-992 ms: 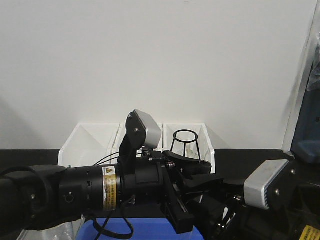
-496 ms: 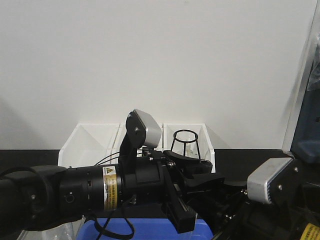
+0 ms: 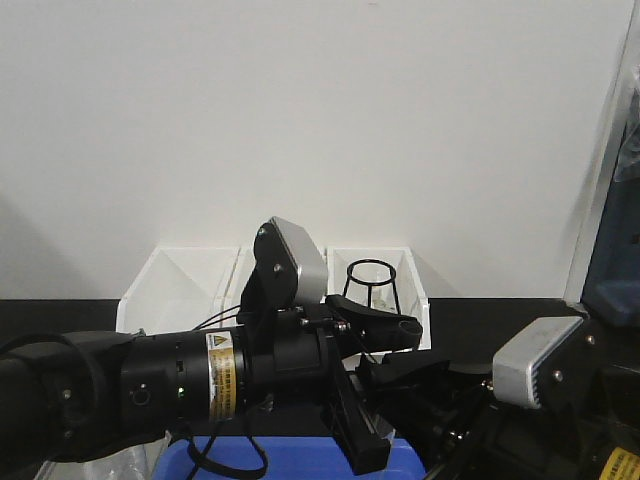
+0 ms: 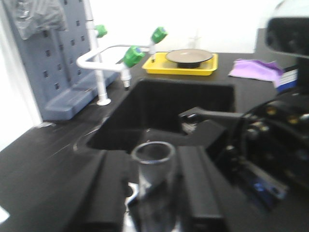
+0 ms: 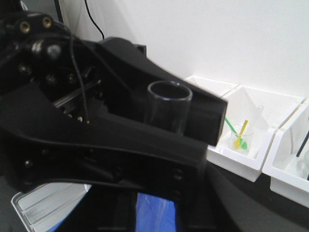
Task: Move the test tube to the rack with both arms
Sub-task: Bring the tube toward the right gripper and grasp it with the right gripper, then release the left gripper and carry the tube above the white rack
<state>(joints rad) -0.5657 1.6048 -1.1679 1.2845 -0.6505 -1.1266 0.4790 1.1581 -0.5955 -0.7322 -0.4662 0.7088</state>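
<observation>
The left gripper is opening around the test tube, which stands upright between its fingers, mouth up. The right gripper is closed on the tube. A sink lies behind.

The left arm lies level, jaws opening, close to the facing right arm.

Test tube — clear, glossy glass

Bench surroundings: white bins along the wall; black sink, tap (green knobs), yellow tray, purple cloth.
</observation>
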